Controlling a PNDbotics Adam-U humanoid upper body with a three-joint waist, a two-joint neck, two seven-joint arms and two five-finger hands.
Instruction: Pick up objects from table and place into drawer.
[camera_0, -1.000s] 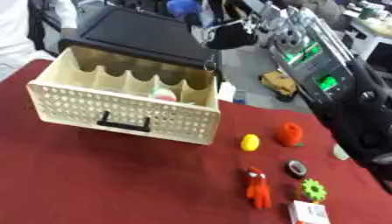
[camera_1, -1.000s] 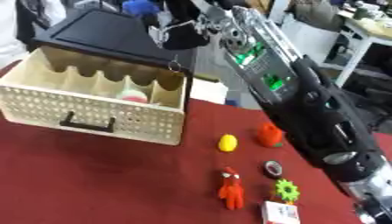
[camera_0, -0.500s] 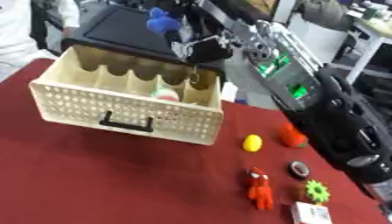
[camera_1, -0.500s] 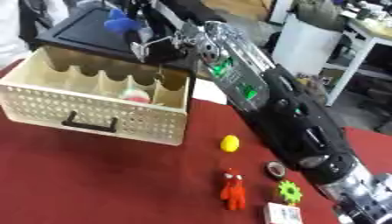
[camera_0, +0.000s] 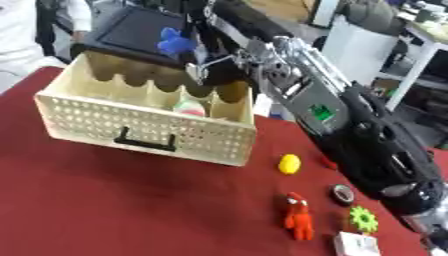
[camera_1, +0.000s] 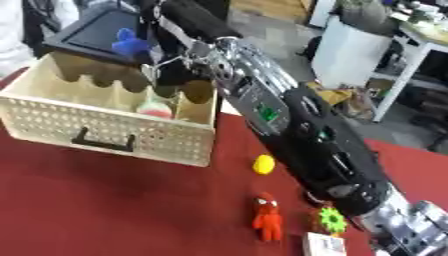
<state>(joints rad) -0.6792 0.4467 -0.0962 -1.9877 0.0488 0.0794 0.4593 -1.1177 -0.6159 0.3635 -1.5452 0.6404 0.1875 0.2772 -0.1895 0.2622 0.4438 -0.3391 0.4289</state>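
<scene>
Fingers of the right hand (camera_0: 206, 62) seemingly pinch a blue toy (camera_0: 176, 41) that pokes out above them, poised over the open cream drawer (camera_0: 149, 131), presumably for release into a rear compartment just below

no readable text, label or number on anything

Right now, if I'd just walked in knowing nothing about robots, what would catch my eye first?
The robot's big black right arm sweeps in from the lower right, its right hand over the open wicker drawer, a small blue object at its fingers. On the red tablecloth near the arm sit bright little things: a yellow lemon-shaped toy, a red figure and a green gear.
</scene>
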